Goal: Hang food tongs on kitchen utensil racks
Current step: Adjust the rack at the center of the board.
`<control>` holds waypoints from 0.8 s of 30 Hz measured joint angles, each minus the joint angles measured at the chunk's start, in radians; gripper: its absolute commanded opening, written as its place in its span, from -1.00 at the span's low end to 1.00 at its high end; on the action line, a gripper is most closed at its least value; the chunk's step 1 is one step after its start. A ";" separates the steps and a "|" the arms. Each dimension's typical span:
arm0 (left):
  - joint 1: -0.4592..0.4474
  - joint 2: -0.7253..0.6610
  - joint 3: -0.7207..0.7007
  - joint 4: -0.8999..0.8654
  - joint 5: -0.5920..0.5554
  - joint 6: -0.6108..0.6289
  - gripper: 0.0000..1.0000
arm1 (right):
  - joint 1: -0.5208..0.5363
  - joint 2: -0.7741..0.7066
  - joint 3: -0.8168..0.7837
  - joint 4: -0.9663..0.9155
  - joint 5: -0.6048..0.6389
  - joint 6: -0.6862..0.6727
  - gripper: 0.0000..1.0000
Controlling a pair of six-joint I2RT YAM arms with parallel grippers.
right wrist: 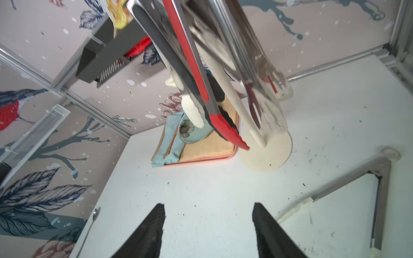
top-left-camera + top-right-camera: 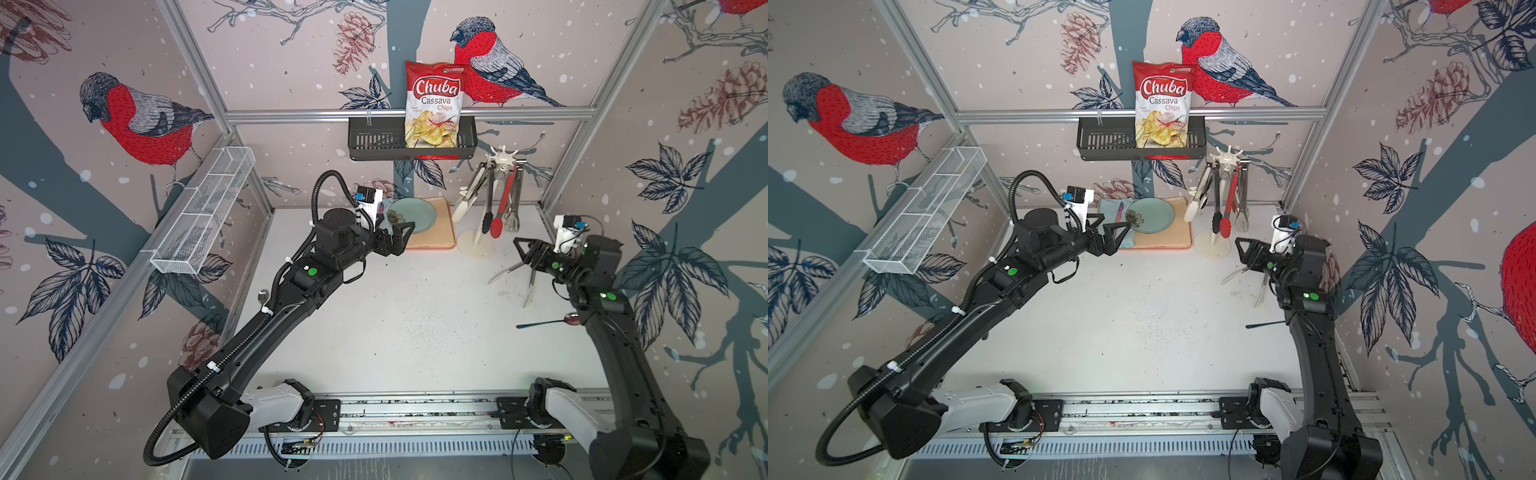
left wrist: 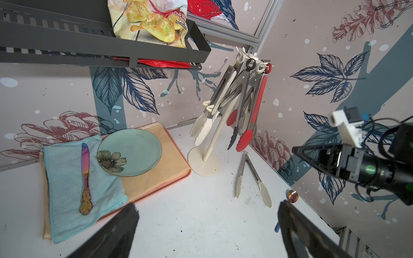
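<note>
Food tongs [image 2: 505,199], four steel pairs, hang from the cream utensil rack [image 2: 478,247] at the back of the white table [image 2: 395,324]; left gripper [image 3: 206,203] reaches toward the tray [image 2: 436,237], jaws wide, empty; right gripper [image 1: 207,204] is parted, empty, near the white-tipped pair [image 3: 264,195] lying flat.

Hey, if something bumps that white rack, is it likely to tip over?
Probably tippy: the rack has a thin pole on a small round base, with the hung tongs loaded high. They hang by loops, so they would likely swing and rattle.
</note>
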 measured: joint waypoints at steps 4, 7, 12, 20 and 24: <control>0.000 0.002 -0.005 0.003 0.007 0.005 0.92 | 0.001 -0.007 -0.200 0.175 -0.021 -0.048 0.19; 0.000 0.010 -0.009 0.009 0.022 0.006 0.92 | 0.002 0.026 -0.280 0.290 -0.022 -0.061 0.16; 0.000 0.011 -0.035 0.039 0.023 0.005 0.92 | 0.034 0.089 -0.347 0.510 -0.016 -0.103 0.08; 0.000 0.029 -0.034 0.063 0.029 0.005 0.92 | 0.070 0.200 -0.417 0.785 0.049 -0.090 0.05; 0.000 0.081 0.035 0.067 0.033 0.005 0.92 | 0.080 0.186 -0.399 0.829 0.066 -0.079 0.07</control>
